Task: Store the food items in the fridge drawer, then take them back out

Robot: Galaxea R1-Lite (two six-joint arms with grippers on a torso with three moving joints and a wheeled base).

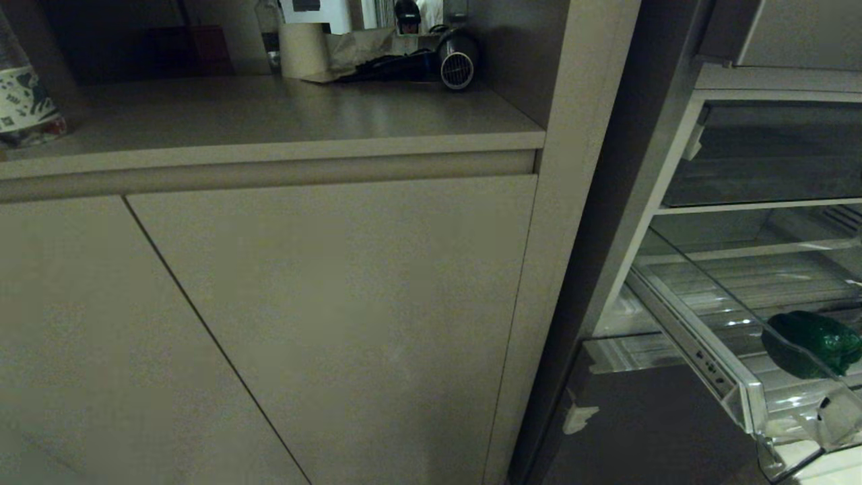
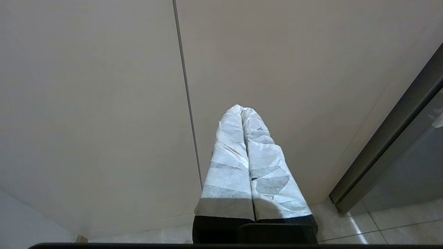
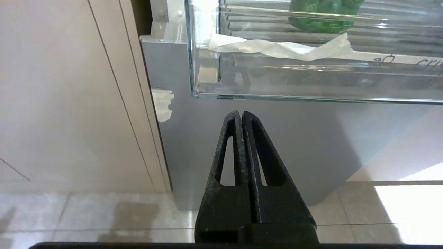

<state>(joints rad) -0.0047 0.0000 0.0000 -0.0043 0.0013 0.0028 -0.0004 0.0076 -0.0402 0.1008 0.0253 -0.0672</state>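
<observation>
Right gripper (image 3: 241,116): I see its black fingers pressed together on nothing, pointing at the grey panel (image 3: 263,152) under the drawer; it is not in my head view.
Left gripper (image 2: 242,112): wrapped fingers pressed together, empty, facing the beige cabinet door (image 2: 90,103); I judge it parked.
Drawer (image 3: 311,93): pulled out, its clear front lip just above and ahead of my right fingertips, apart from them.
Green item (image 1: 811,342): lies on the ribbed floor inside the drawer, above and beyond the right fingertips, behind the lip.
Tape (image 3: 277,48): a white strip stuck along the lip, between the tool and the green item.
Why so: I judge the right arm sits low and clear of the drawer, so reaching the green item means lifting over the lip and spreading the fingers.
Potato: I see none.
</observation>
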